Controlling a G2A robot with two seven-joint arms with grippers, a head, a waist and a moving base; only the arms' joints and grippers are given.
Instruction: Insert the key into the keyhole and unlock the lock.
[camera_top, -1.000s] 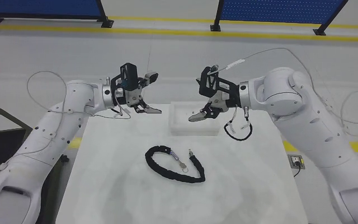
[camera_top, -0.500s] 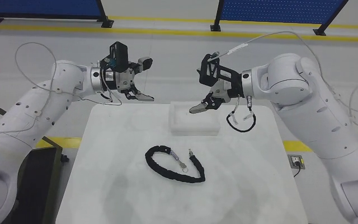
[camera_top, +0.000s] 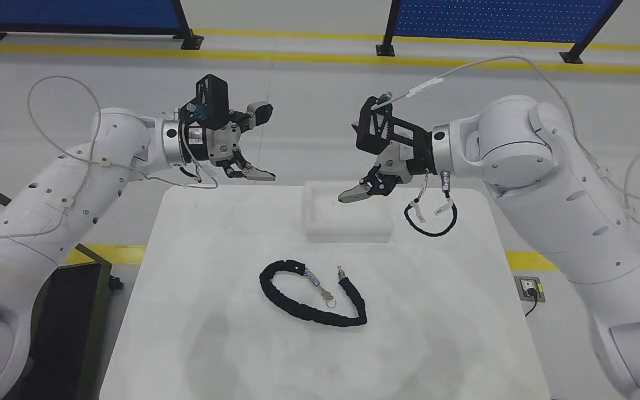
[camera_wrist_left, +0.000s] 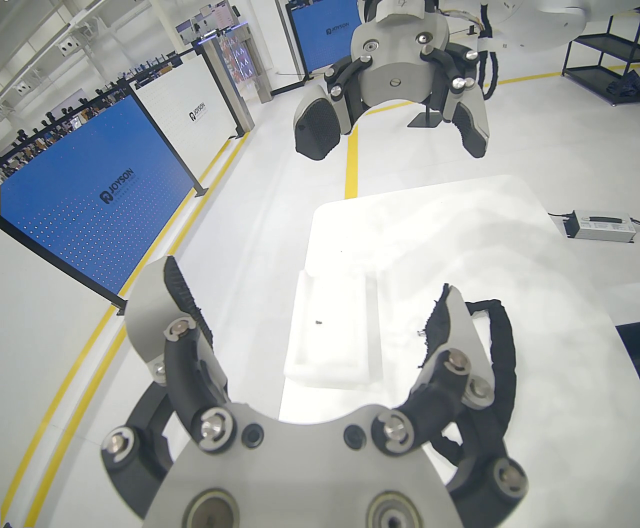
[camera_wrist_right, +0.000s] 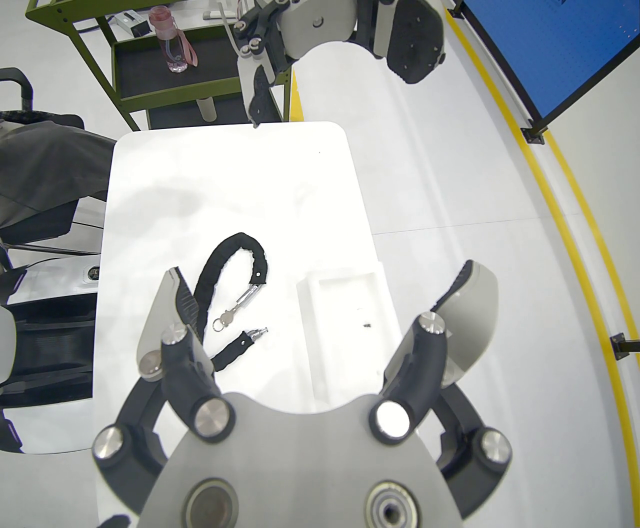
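Fingers on both arms are spread wide and hold nothing: the left fingers (camera_wrist_left: 145, 310) and the right fingers (camera_wrist_right: 472, 300) hang above the far edge of the desk (camera_top: 200, 300), either side of a white tray (camera_top: 345, 232). Well apart from them, the chain lock (camera_wrist_right: 227, 250) lies curled mid-desk with its two ends apart. The key (camera_wrist_right: 227, 316) sits at the mouth of the silver barrel (camera_wrist_right: 247, 294), seemingly in the keyhole; how deep I cannot tell. The pin end (camera_wrist_right: 255, 334) lies just beside it. I judge one arm should press the barrel flat on the desk while the other pinches the key's bow squarely and turns about the barrel's axis, so the loose chain does not twist along.
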